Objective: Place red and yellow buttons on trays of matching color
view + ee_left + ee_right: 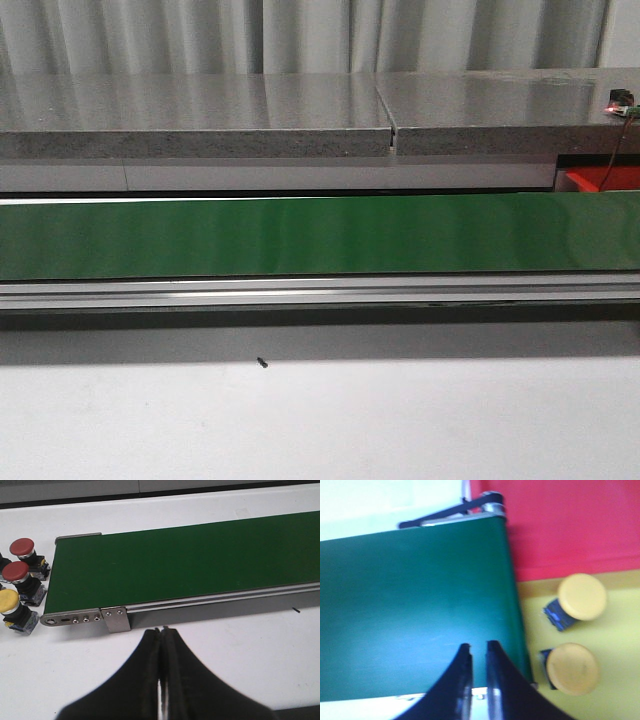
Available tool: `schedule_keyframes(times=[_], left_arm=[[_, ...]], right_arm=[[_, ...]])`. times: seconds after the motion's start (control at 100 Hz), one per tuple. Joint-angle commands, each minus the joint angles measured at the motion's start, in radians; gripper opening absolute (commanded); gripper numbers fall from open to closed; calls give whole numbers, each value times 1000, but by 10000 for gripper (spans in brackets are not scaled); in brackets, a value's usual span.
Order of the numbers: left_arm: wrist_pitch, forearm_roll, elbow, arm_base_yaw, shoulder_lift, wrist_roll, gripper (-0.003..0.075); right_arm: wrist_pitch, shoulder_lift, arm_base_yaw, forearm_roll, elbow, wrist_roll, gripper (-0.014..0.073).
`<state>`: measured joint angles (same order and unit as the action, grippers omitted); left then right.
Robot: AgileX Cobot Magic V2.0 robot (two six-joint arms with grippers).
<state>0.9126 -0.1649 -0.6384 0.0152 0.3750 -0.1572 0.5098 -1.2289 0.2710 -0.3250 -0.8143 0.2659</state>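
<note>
Our left end effector has its black fingers pressed together with nothing between them, hanging above the white counter just in front of the green conveyor belt. Our right end effector shows a narrow gap between its fingers, also empty, over the belt's end. Beside the belt's other end, in the left wrist view, we see two red buttons and one yellow button standing on the counter close together. In the right wrist view, two yellow buttons lie on the yellow tray, next to the red tray.
</note>
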Motion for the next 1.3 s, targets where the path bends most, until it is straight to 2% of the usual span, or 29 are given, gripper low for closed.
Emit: schedule_keyframes(times=[0.0, 0.05, 0.32, 0.78, 1.29], left_arm=[[-61, -18, -26, -8, 9, 3, -20], [-61, -18, -26, -8, 9, 3, -20], [-61, -18, -26, -8, 9, 3, -20], [-61, -18, -26, -12, 9, 3, -20], [-74, -82, -11, -10, 21, 3, -20]], right_arm=[[-33, 69, -37, -9, -19, 14, -48], [-40, 94, -62, -9, -12, 14, -71], [-137, 276, -170, -9, 117, 14, -66], [-215, 641, -177, -9, 338, 14, -66], [-211, 682, -177, -9, 345, 14, -66]])
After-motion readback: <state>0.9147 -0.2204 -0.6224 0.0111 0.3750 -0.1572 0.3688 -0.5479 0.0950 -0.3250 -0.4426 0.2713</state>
